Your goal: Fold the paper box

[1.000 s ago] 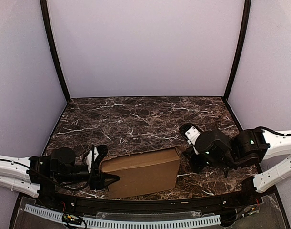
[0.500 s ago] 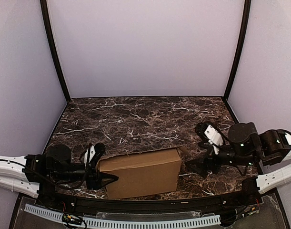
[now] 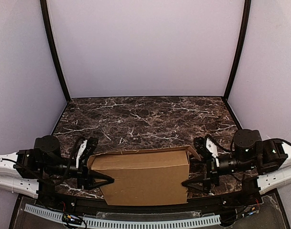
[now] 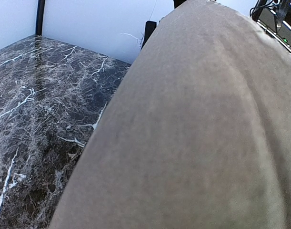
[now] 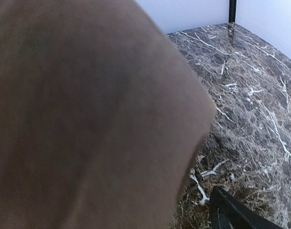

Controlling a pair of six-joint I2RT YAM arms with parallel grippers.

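The paper box [image 3: 143, 176] is a folded brown cardboard mailer, raised and tipped at the near edge of the marble table [image 3: 145, 119]. A small flap juts out at its back right corner. My left gripper [image 3: 103, 161] straddles the box's left end and is shut on it. Cardboard [image 4: 193, 124] fills the left wrist view and hides those fingers. My right gripper [image 3: 190, 163] stands open around the box's right end. In the right wrist view the box [image 5: 78, 119] covers most of the frame, and one black finger [image 5: 231, 212] shows apart from it.
Pale walls enclose the table on three sides, with black posts [image 3: 55, 52] at the back corners. A black front rail [image 3: 145, 214] runs just below the box. Bare marble lies behind the box.
The right gripper opened wide and swung from beside the box to straddle its right end. The box rose and came nearer the camera. The left arm drew back to the left with it.
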